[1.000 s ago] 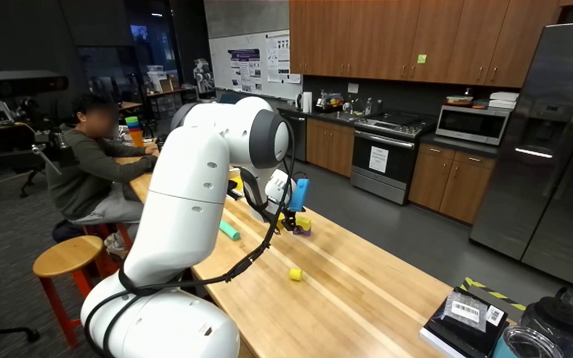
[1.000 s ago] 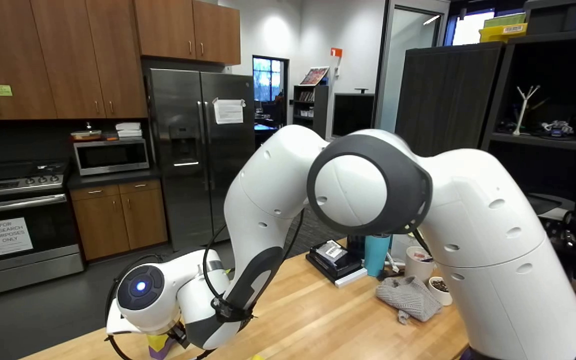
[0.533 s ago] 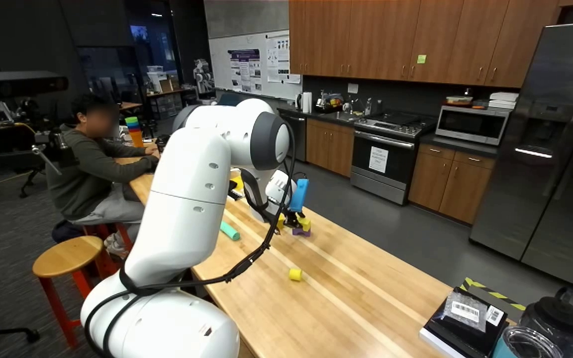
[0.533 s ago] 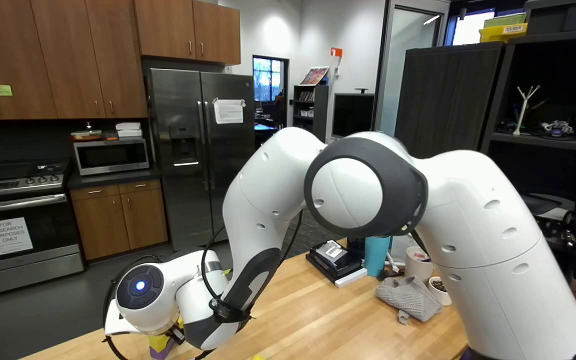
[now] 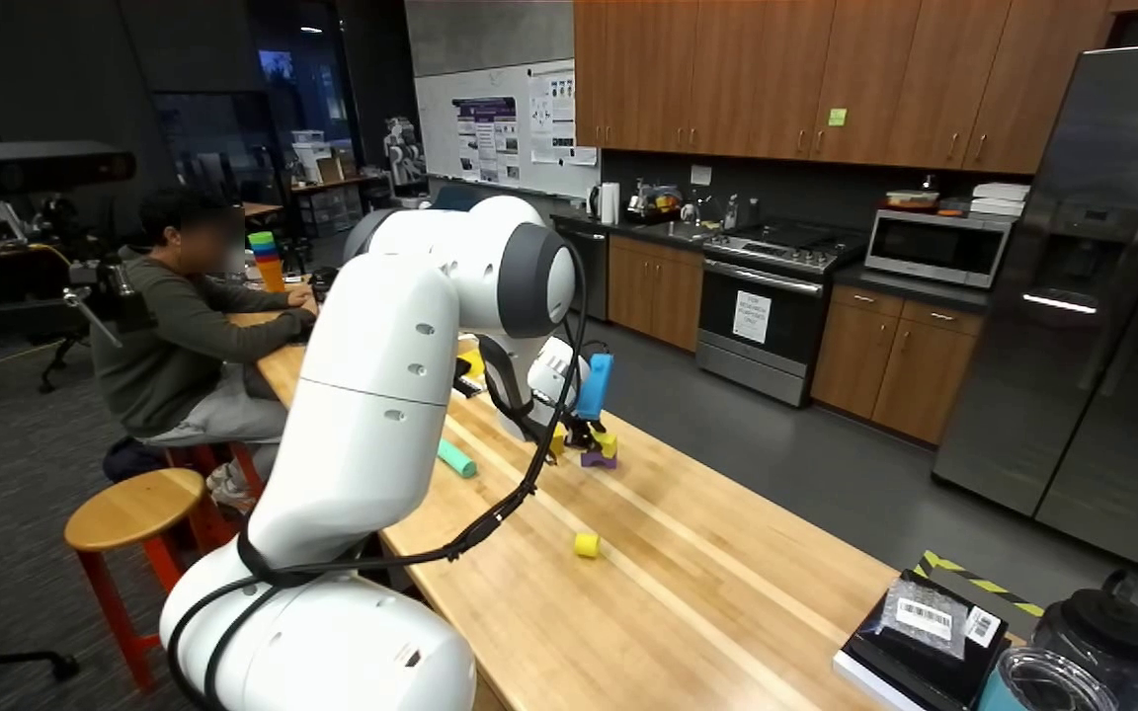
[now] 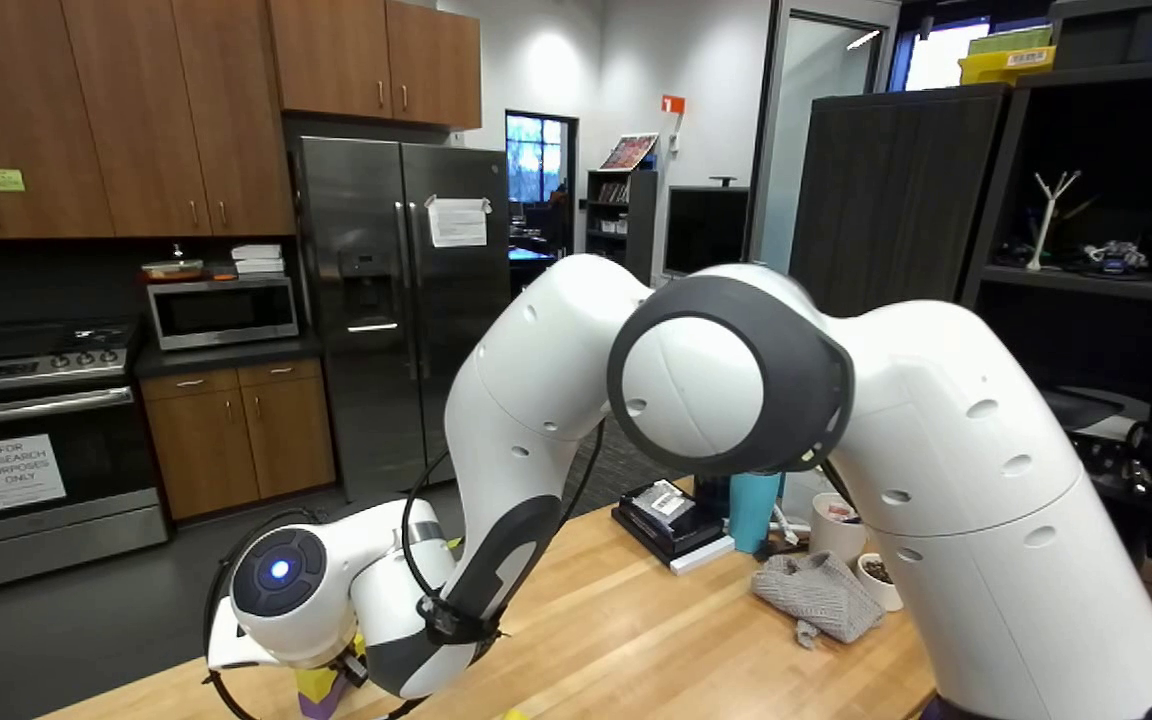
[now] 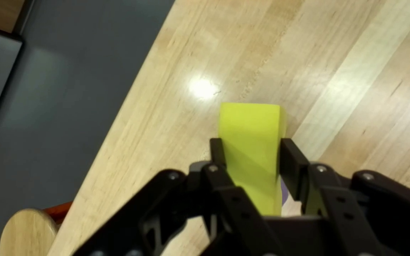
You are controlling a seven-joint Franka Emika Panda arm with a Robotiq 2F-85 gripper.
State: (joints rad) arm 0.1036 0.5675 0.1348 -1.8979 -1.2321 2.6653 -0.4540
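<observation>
At the far left of the wrist view, well apart from my jaws, stands a wooden stool (image 7: 27, 233), with gray floor (image 7: 66, 106) above it. Next comes the table (image 7: 137, 149), which runs on beneath my gripper (image 7: 251, 149). The yellow block (image 7: 251, 128) is between my fingers (image 7: 218, 153) and touches both: I am pinching it by its two long sides. It is plain and smooth, longer than wide from here, with a straight-cut far end reaching past my fingertips, a shaded near part running back toward me, and a thin strip of its right side showing. A sliver of the purple block (image 7: 284, 192) peeks out low, just beside my finger on the right.

In an exterior view, left to right, I find what the wrist view leaves out: a seated person (image 5: 184, 286) far left of my jaws, then a green cylinder (image 5: 456, 458) nearer on that side. A yellow piece (image 5: 557, 440) shows just left of my fingers, partly hidden. Below my jaws lies a short yellow cylinder (image 5: 586, 545). The purple block shows more fully there, directly under the yellow block and apparently touching it.

In an exterior view where the arm (image 6: 281, 590) hides my fingertips, a gray cloth (image 6: 816, 595) lies far right of my jaws.
</observation>
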